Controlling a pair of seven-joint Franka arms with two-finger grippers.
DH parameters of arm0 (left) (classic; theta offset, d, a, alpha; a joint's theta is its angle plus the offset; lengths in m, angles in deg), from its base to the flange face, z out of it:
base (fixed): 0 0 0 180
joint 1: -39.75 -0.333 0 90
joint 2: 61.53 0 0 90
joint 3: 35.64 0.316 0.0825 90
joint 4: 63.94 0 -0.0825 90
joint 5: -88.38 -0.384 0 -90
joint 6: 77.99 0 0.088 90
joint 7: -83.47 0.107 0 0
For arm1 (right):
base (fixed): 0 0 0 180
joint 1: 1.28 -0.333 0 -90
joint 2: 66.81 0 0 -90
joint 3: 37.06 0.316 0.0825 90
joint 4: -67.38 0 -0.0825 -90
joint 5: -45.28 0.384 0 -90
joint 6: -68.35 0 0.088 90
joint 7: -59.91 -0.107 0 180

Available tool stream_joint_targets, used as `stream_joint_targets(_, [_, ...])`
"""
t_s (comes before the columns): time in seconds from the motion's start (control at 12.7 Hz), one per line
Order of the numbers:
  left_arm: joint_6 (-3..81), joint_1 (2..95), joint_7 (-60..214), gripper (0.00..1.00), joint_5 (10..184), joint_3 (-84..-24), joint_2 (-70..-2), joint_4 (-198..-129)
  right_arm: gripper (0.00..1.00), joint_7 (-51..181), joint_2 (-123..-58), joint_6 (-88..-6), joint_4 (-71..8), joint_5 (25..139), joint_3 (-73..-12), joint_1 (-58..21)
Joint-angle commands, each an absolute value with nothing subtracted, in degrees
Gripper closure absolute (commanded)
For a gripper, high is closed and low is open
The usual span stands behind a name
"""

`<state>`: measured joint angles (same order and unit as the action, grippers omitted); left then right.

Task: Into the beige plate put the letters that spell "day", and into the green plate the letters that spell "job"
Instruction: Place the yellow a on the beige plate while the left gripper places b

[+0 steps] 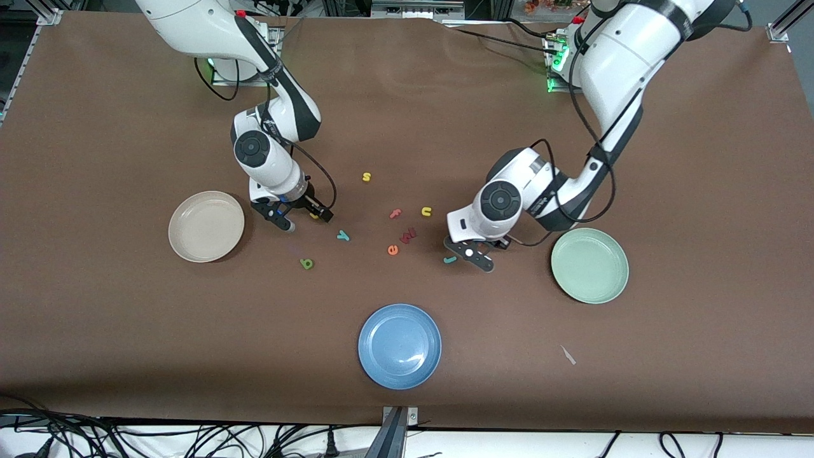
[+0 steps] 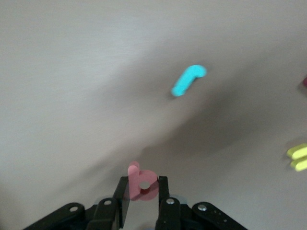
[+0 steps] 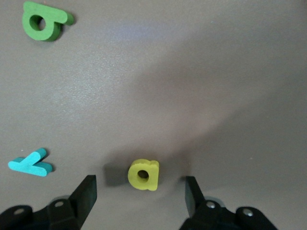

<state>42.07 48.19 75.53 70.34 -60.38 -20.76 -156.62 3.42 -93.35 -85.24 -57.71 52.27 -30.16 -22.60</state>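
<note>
Firmly, my left gripper (image 2: 144, 201) pinched the small pinkish-red foam letter b (image 2: 142, 182) between its fingers, with the teal hook-shaped foam j (image 2: 188, 80) nearby on the brown table (image 1: 699, 191). My right gripper (image 3: 139, 194) stood released, fingers straddling the little yellow foam a (image 3: 143, 175), beside the round cream-beige plate (image 1: 206, 226). The pale mint-green plate (image 1: 589, 265) lay near my left gripper, toward the left arm's end.

My fingers (image 3: 86, 195) are matt black plastic. The pinkish-red b (image 2: 142, 183) I pinch and the yellow a (image 3: 143, 174) look like soft matt foam with cut edges. The table (image 1: 668, 356) wears a matt brown cloth-like cover. The blue plate (image 1: 399, 345) shows a smooth, faintly glossy finish, plastic by its look.
</note>
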Motion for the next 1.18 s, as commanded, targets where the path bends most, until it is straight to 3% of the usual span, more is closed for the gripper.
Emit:
stream_joint_targets(0.0, [37.51, 44.07, 77.57, 1.0, 68.34, -60.86, -25.4, -157.72, 0.23, 2.51, -94.67, -82.91, -55.05, 52.22, -30.56, -22.99])
stream_joint_targets(0.47, [35.92, 30.19, 96.28, 1.0, 68.34, -60.95, -26.2, -157.81, 0.36, 2.6, -94.93, -82.38, -55.23, 51.69, -31.0, -23.08])
stream_joint_targets(1.1, [41.89, 25.07, 96.65, 0.99, 62.1, -60.16, -18.55, -158.68, 0.8, 2.6, -95.02, -81.5, -55.05, 51.69, -31.44, -22.99])
